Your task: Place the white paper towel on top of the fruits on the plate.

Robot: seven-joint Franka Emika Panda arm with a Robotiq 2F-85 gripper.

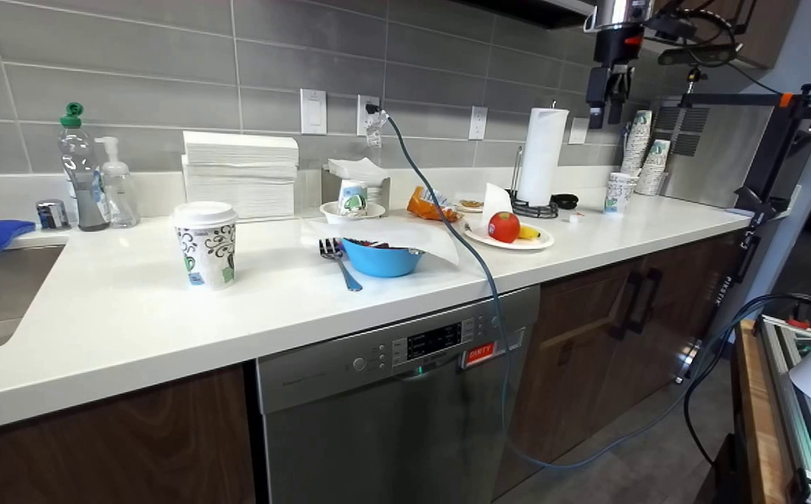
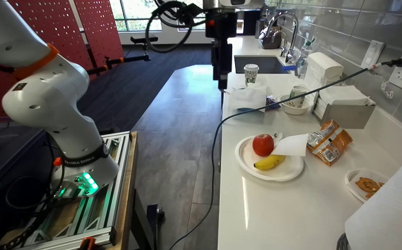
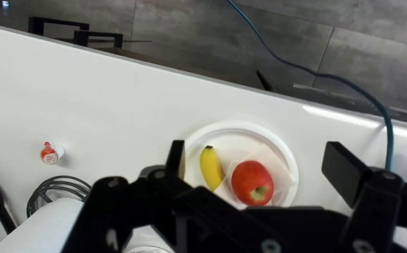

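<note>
The white paper towel roll point(image 1: 542, 155) stands on a black wire holder at the back wall; it also shows in an exterior view point(image 2: 388, 211) and the wrist view point(image 3: 54, 221). The pale round plate point(image 2: 240, 149) holds a red apple point(image 2: 263, 145) and a yellow banana point(image 2: 269, 162). A loose white paper sheet point(image 2: 292, 145) lies partly against the apple and banana, one end sticking up. In the wrist view the apple point(image 3: 250, 181) and banana point(image 3: 211, 168) show between the jaws. My gripper point(image 1: 606, 115) is open and empty, high above the counter.
A second white sheet point(image 1: 412, 234) lies over the blue bowl point(image 1: 383, 260), with a fork point(image 1: 342, 264) beside it. A blue cable point(image 2: 218, 135) hangs across the counter. An orange snack bag point(image 2: 331, 142), a lidded cup point(image 1: 207, 245) and stacked cups point(image 1: 636, 140) stand around.
</note>
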